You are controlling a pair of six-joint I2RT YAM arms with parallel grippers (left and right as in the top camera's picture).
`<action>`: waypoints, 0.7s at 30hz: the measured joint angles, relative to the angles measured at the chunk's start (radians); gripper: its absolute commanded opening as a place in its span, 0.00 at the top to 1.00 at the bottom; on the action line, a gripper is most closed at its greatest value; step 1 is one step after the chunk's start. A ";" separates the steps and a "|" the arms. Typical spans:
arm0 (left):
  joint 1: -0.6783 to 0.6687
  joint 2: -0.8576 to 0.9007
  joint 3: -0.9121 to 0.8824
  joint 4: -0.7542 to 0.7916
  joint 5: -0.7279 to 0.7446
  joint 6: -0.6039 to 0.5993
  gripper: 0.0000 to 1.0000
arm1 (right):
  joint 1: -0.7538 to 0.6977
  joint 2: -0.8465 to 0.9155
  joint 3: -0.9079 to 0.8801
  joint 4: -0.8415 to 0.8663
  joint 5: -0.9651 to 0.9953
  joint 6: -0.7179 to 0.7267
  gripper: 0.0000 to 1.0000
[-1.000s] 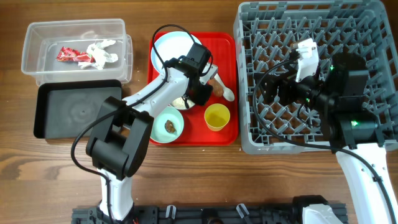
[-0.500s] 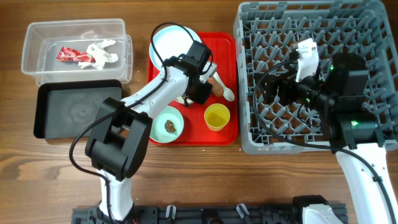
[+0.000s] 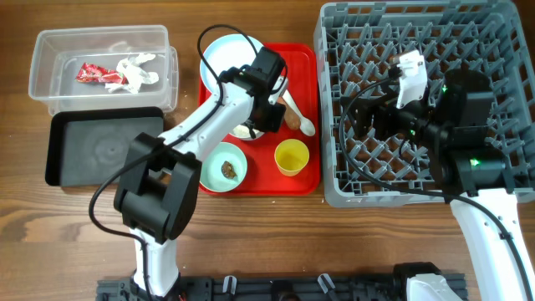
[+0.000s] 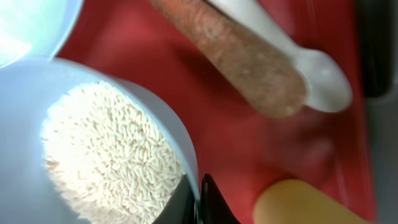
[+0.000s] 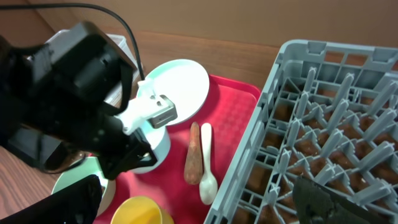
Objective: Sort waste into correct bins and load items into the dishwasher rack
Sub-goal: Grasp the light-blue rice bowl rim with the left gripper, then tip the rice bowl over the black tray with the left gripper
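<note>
My left gripper (image 3: 261,119) (image 4: 198,200) is shut on the rim of a pale bowl (image 4: 25,93) holding white rice (image 4: 106,149), over the red tray (image 3: 303,58). The bowl is mostly hidden under the arm in the overhead view. An orange-brown sausage stick (image 3: 290,119) (image 4: 242,62) and a white spoon (image 3: 303,121) (image 4: 317,68) lie beside it. The plate (image 3: 227,57), a bowl with a brown lump (image 3: 224,167) and the yellow cup (image 3: 291,156) sit on the tray. My right gripper (image 3: 368,117) (image 5: 202,205) is open and empty over the left edge of the rack (image 3: 418,33).
The clear tub (image 3: 50,50) at the far left holds a red wrapper (image 3: 90,74) and white tissue (image 3: 138,71). The black tray (image 3: 100,146) lies in front of the tub. The grey rack fills the right side.
My left gripper, holding the rice bowl, has shifted a little toward the back of the tray. The right arm has hardly moved.
</note>
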 measured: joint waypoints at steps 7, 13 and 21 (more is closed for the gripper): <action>0.089 -0.122 0.171 -0.199 0.029 -0.042 0.96 | 0.000 0.000 0.000 0.004 0.000 0.000 0.00; 0.428 -0.210 0.176 -0.344 0.105 -0.064 0.96 | 0.000 0.000 0.000 0.005 0.000 0.000 0.00; 0.893 -0.210 0.014 -0.259 0.540 0.163 0.96 | 0.000 0.000 0.000 0.003 0.000 0.000 0.00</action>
